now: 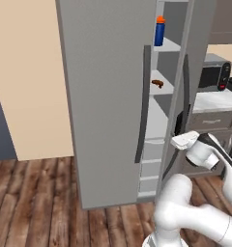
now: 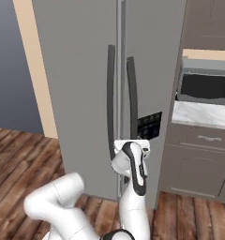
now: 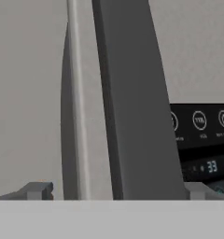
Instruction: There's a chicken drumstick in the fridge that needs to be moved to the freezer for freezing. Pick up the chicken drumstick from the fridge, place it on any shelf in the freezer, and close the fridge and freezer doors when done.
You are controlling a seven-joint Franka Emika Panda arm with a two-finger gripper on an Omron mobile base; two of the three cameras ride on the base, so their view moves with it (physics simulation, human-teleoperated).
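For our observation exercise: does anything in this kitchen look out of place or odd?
The freezer door stands ajar, exposing the chicken drumstick and a blue bottle on its shelves. Nothing looks spilled or damaged.

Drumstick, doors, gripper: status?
Gripper open, straddling freezer door handle. Chicken drumstick on freezer shelf. Freezer door ajar; fridge door looks shut. Nothing blocking.
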